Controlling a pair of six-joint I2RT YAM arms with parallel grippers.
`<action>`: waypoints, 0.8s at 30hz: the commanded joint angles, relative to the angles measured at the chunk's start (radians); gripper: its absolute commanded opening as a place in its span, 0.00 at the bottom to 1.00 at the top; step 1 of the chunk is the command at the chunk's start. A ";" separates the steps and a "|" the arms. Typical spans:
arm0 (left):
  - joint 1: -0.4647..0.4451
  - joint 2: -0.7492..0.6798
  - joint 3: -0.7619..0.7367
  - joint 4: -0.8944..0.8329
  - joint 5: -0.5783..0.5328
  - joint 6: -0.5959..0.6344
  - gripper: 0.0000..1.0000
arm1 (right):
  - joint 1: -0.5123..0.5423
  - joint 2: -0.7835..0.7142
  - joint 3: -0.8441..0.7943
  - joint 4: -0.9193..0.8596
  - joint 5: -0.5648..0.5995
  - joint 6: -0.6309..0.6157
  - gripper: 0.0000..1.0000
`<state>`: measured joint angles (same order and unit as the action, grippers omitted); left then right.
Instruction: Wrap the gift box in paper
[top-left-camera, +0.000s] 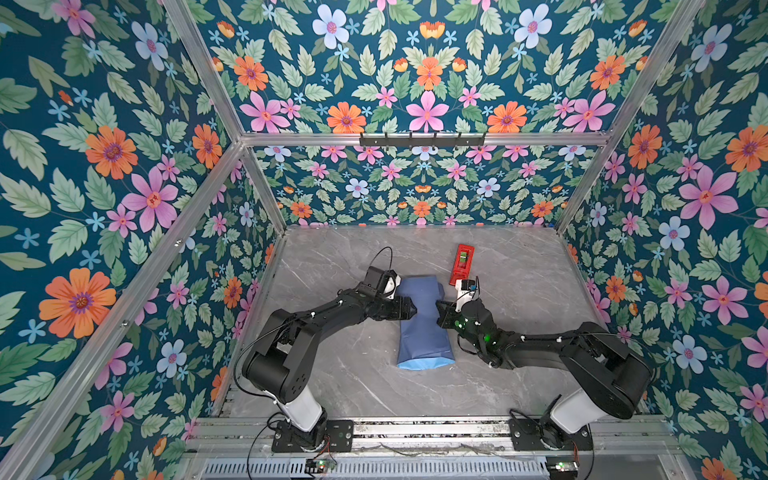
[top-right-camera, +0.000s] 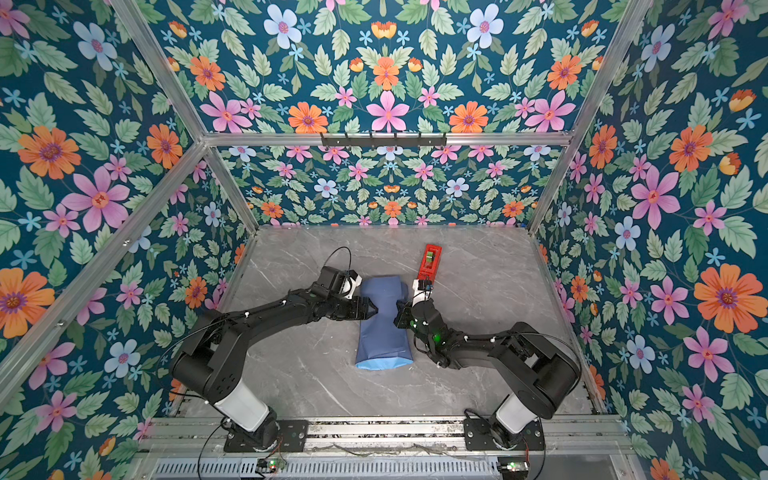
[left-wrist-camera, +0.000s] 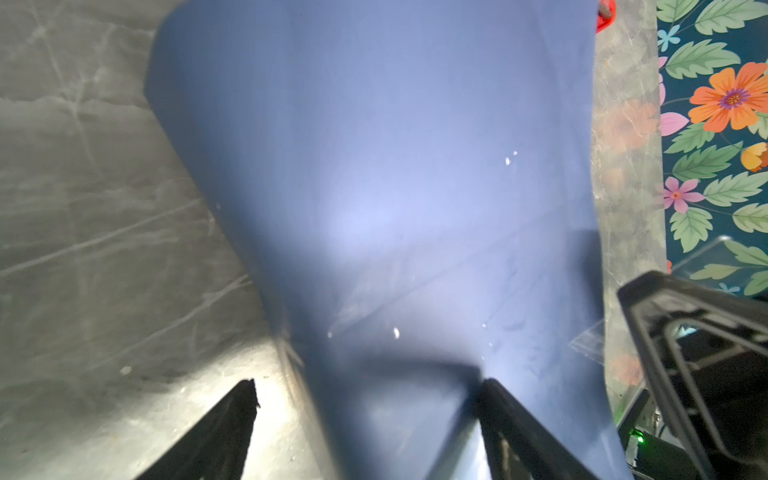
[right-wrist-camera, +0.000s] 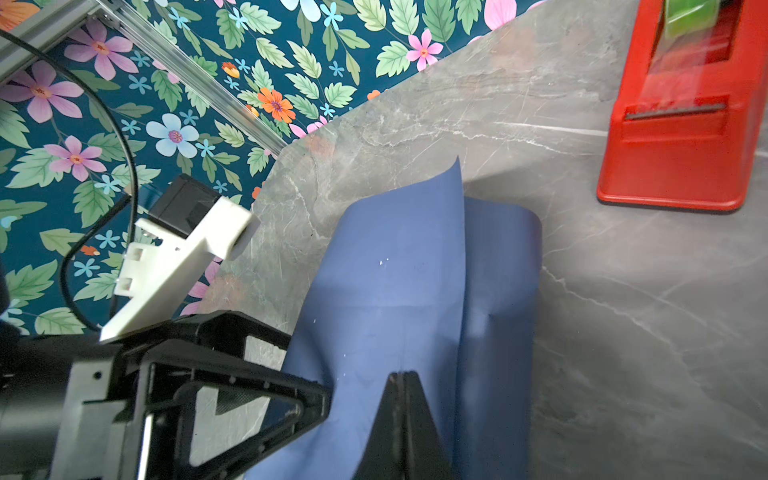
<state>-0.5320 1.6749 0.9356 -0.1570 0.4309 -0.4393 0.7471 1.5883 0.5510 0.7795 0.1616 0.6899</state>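
A red tape dispenser (top-left-camera: 461, 264) stands on the grey marble-look table (top-left-camera: 332, 386), back and right of centre in both top views, with a green roll (right-wrist-camera: 690, 16) in its cradle. Floral wallpaper (top-left-camera: 104, 166) covers the walls. A black hook bar (top-left-camera: 422, 140) hangs on the rear aluminium rail (top-left-camera: 291, 139). The left wrist view shows a red sliver (left-wrist-camera: 604, 10) at its edge, probably that dispenser.

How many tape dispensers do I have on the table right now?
1. The red tape dispenser sits just beyond the paper, to its right; no second one shows.

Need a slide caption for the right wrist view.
Shut right gripper at the folded paper, red tape dispenser beyond on the table.
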 joint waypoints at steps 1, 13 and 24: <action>-0.003 0.022 -0.015 -0.157 -0.131 0.036 0.85 | 0.001 0.012 -0.005 0.069 0.027 0.008 0.00; -0.003 0.023 -0.012 -0.156 -0.129 0.035 0.85 | 0.001 0.004 -0.046 0.083 0.051 -0.013 0.00; -0.003 0.026 -0.012 -0.153 -0.123 0.036 0.85 | 0.001 0.010 -0.072 0.087 0.049 -0.035 0.00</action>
<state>-0.5320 1.6768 0.9375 -0.1581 0.4339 -0.4389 0.7467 1.5959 0.4858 0.8402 0.1993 0.6777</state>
